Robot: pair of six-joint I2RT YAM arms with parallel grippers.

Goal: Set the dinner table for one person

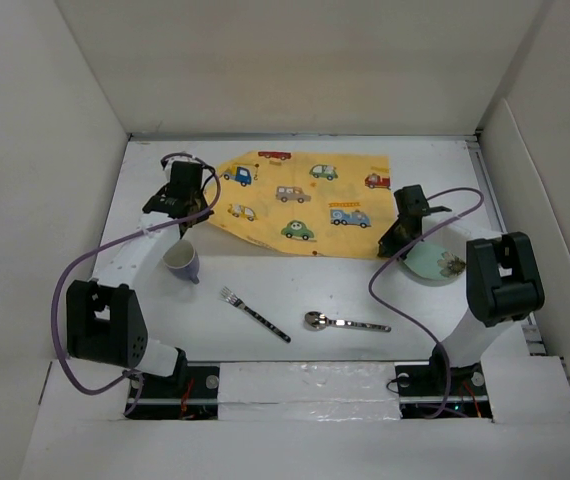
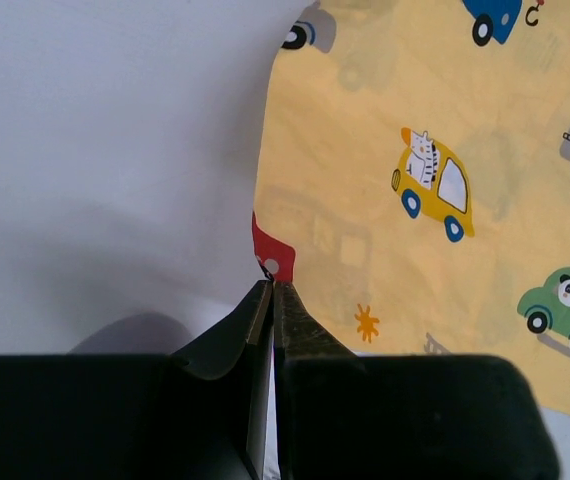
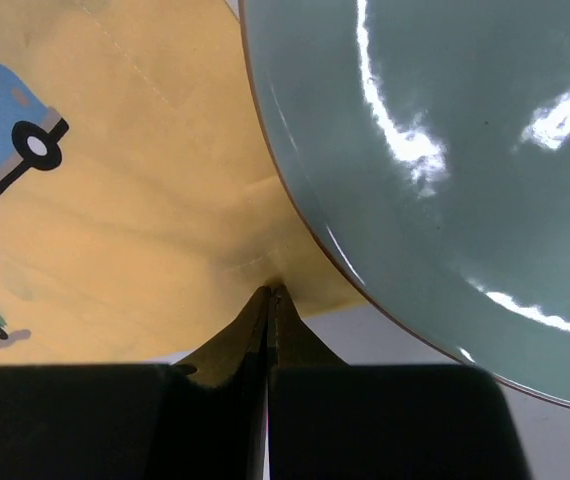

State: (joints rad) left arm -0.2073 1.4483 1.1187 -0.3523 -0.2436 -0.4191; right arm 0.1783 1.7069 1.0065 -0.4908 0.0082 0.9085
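Now | left tool [image 2: 270, 290]: jaws closed, pinching the near-left corner of the yellow car-print cloth [image 1: 305, 205] | right tool [image 3: 268, 292]: jaws closed on its near-right corner, just beside the green plate [image 1: 435, 265] | desk [image 1: 295, 290]: white, spreads ahead of both arm bases, carrying cloth, plate, mug [image 1: 182, 260], fork [image 1: 255, 313], spoon [image 1: 345, 322]

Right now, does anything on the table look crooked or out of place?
Yes, the cloth lies crooked: its left end tapers to a point and that corner seems curled over, so it is no flat rectangle. The plate crowds its near right corner. Nothing looks spilled or broken.
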